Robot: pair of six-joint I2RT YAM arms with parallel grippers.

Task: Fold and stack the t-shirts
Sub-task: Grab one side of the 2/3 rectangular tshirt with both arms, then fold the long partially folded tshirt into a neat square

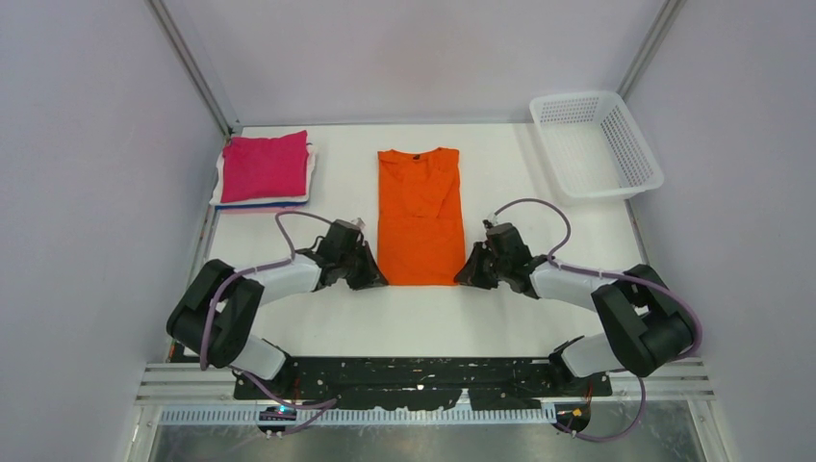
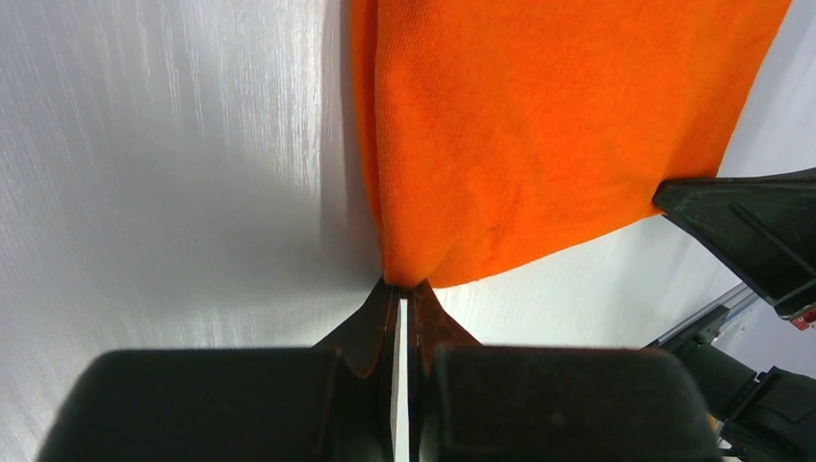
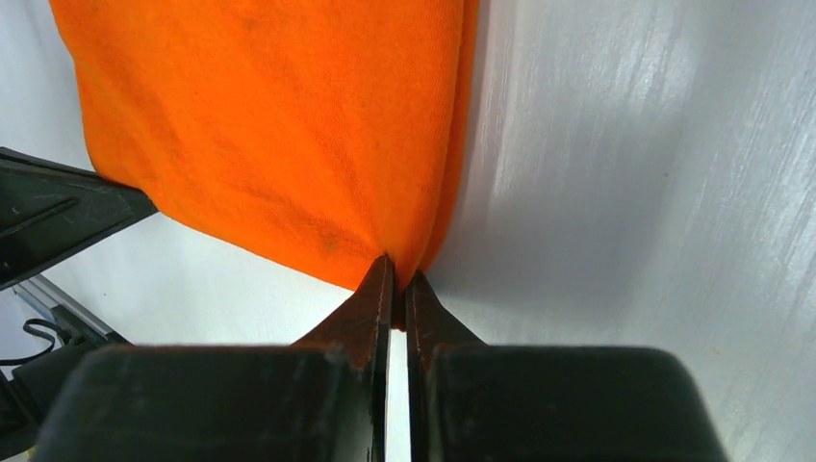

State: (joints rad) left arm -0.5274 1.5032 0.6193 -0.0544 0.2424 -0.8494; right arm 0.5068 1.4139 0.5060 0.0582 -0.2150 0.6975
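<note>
An orange t-shirt [image 1: 419,212] lies flat in the middle of the table, folded into a long narrow strip with its collar at the far end. My left gripper [image 1: 377,278] is shut on its near left corner [image 2: 404,274]. My right gripper [image 1: 466,276] is shut on its near right corner [image 3: 399,265]. In each wrist view the cloth is pinched between the fingertips. At the far left a folded magenta-pink t-shirt [image 1: 265,166] tops a stack with white and blue cloth edges showing under it.
A white plastic lattice basket [image 1: 595,144] stands at the far right corner. Grey walls enclose the table on three sides. The arms' bases sit on a black plate [image 1: 423,380] at the near edge.
</note>
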